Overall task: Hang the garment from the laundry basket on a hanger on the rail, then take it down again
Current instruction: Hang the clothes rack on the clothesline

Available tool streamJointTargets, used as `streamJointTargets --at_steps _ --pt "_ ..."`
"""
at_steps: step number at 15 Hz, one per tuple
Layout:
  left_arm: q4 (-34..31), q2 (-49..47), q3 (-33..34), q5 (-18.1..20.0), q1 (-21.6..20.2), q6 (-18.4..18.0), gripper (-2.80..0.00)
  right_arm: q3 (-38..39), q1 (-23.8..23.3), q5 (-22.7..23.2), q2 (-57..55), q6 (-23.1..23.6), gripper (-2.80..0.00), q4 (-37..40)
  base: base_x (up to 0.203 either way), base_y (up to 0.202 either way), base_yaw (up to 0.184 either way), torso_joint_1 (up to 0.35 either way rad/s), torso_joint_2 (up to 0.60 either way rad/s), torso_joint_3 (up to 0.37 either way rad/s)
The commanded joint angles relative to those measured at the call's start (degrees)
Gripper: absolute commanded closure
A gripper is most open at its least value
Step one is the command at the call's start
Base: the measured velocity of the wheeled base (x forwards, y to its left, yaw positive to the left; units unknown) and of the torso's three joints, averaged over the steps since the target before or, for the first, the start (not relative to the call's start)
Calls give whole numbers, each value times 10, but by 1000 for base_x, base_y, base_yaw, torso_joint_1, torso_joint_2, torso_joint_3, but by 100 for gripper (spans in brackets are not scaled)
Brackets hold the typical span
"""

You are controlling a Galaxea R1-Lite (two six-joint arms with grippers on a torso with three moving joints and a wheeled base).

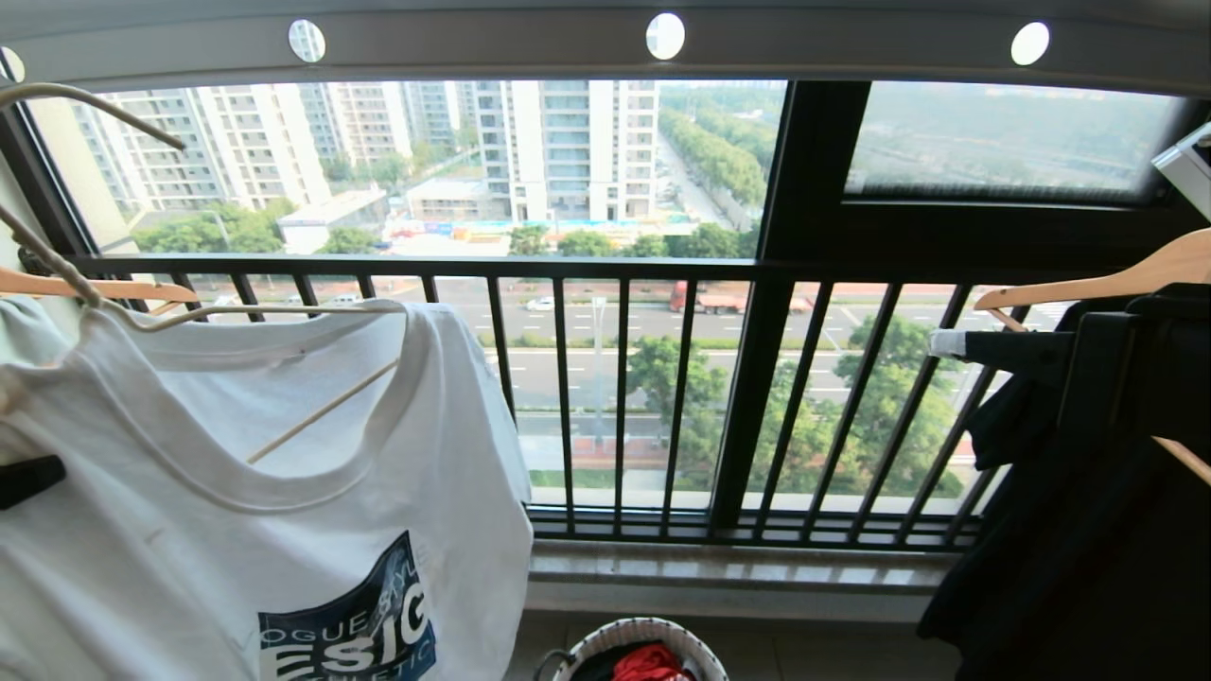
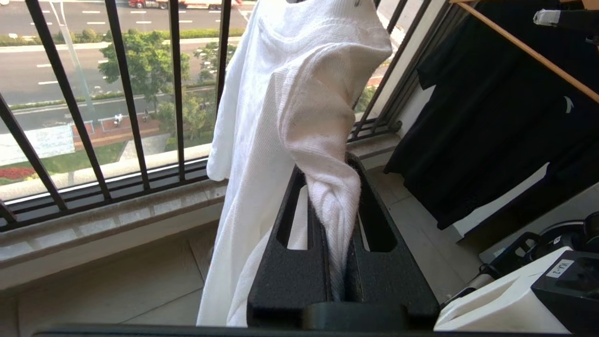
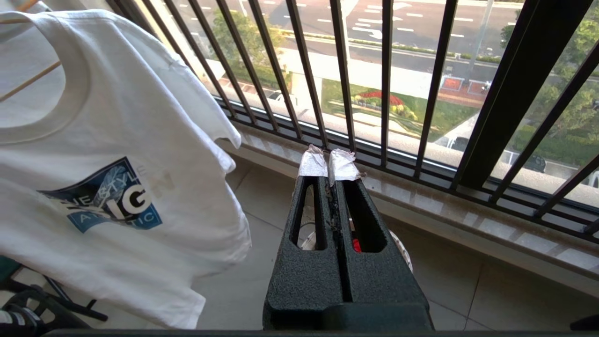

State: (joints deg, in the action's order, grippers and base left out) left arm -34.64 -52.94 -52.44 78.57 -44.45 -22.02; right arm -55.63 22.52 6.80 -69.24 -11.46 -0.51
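The garment (image 1: 236,473), a white T-shirt with a dark blue chest print, hangs at the left on the thin cream hanger (image 1: 255,310). The hanger's hook (image 1: 95,106) curves just under the rail (image 1: 492,47); whether it rests on the rail I cannot tell. My left gripper (image 2: 330,196) is shut on a twisted bunch of the garment's (image 2: 290,103) white cloth. My right gripper (image 3: 329,161), with white-taped tips, is shut and empty, held apart from the garment (image 3: 107,154) above the laundry basket (image 3: 402,252). In the head view it (image 1: 946,342) sits at the right. The laundry basket (image 1: 643,632) stands on the floor below.
A red garment (image 1: 648,662) lies in the basket. Black clothes (image 1: 1088,492) on a wooden hanger (image 1: 1126,274) fill the right side. A second wooden hanger (image 1: 95,288) sits behind the T-shirt. The black barred window railing (image 1: 615,397) and a stone sill (image 1: 738,567) close the far side.
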Motion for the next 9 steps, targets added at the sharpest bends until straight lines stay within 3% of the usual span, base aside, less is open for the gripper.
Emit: streamJointTargets --at_steps 1,4,8,9 --pt "16 -21 3 -29 45 -1 0 0 0 1 -1 -1 0 0 0 0 0 0 0 0" --pt "37 -43 7 -99 126 1 0 0 -1 1 -1 -1 0 0 0 0 0 0 0 0" --pt "74 -57 37 -118 160 2 0 0 -2 1 -2 -1 0 0 0 0 0 0 0 0" --pt "87 -61 44 -138 171 5 0 0 -2 1 -2 -1 0 0 0 0 0 0 0 0"
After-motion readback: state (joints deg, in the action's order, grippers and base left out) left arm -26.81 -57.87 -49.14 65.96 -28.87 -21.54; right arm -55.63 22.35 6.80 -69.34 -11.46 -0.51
